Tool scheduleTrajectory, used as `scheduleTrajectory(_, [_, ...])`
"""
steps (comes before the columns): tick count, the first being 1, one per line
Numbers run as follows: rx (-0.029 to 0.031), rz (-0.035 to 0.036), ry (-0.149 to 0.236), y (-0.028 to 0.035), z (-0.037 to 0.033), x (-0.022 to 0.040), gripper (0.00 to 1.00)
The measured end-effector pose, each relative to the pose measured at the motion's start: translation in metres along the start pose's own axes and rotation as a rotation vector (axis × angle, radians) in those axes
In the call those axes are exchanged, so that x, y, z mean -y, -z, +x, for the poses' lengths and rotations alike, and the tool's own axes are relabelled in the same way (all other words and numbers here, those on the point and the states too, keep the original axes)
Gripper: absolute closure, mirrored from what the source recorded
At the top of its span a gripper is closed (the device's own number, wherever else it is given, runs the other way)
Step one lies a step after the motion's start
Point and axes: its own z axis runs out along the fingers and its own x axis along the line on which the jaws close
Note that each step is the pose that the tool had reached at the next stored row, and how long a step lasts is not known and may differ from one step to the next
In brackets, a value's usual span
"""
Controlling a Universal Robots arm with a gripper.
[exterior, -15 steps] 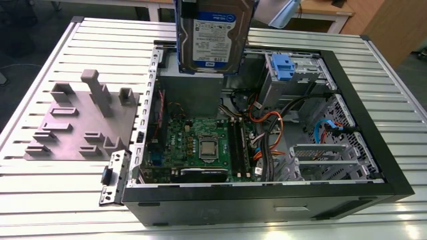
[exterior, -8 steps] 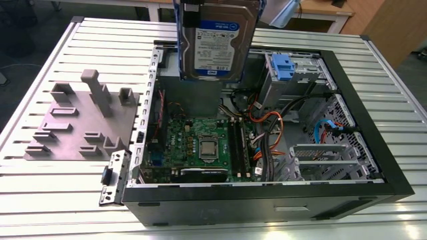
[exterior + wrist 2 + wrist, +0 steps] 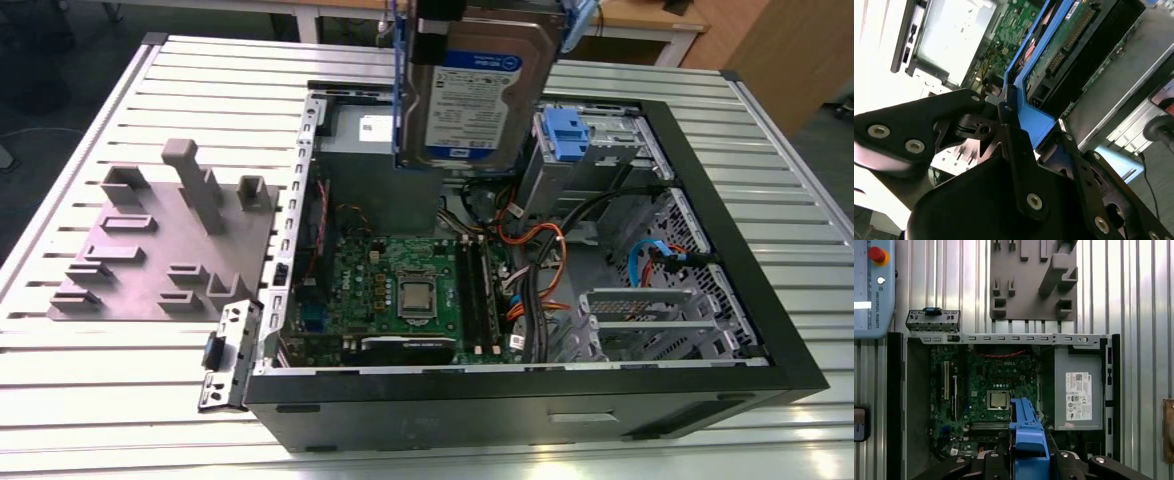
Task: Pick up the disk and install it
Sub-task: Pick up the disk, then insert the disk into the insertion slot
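Closest, the gripper (image 3: 1028, 456) has its fingers (image 3: 1016, 155) closed onto the blue carrier frame of the disk (image 3: 474, 90), presumably sparing the drive body. Disk hangs upright, label outward, above the open computer case (image 3: 534, 385), not seated in any bay. Upright carriage likely suits edge-first entry toward the drive cage (image 3: 614, 150) inside the case.
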Motion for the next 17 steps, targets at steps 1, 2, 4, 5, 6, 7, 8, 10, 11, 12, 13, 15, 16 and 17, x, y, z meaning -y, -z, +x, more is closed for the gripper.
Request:
scheduleTrajectory(1, [0.0002,0.0001,0.0,-0.0002,0.0004,0.0034,0.63])
scheduleTrajectory(2, [0.0,0.0,0.0,-0.0003,0.0006,0.0063,0.63])
scheduleTrajectory(4, [-0.0001,0.0,0.0,-0.0006,0.0006,0.0112,0.63])
scheduleTrajectory(5, [0.0001,0.0,0.0,-0.0009,0.0006,0.0131,0.63])
scheduleTrajectory(6, [0.0002,0.0001,0.0,-0.001,0.0006,0.0137,0.63])
scheduleTrajectory(7, [0.0001,0.0001,0.0,-0.001,0.0006,0.0138,0.63])
scheduleTrajectory(8, [0.0001,0.0,0.0,-0.001,0.0006,0.0137,0.63])
scheduleTrajectory(10, [0.0,0.0,0.0,-0.0009,0.001,0.0148,0.63])
scheduleTrajectory(11, [0.0,0.0,0.0,-0.0009,0.0011,0.0148,0.63])
scheduleTrajectory(12, [0.0,0.0,0.0,-0.0009,0.0013,0.0148,0.63])
scheduleTrajectory(13, [0.0,0.0,0.0,-0.0009,0.0016,0.0148,0.63])
scheduleTrajectory(15, [0.0,0.0,0.0,-0.0008,0.0021,0.0148,0.63])
scheduleTrajectory(16, [0.0,0.0,0.0,-0.0009,0.0024,0.0149,0.63])
scheduleTrajectory(17, [0.0,0.0,0.0,-0.0008,0.0026,0.0148,0.63])
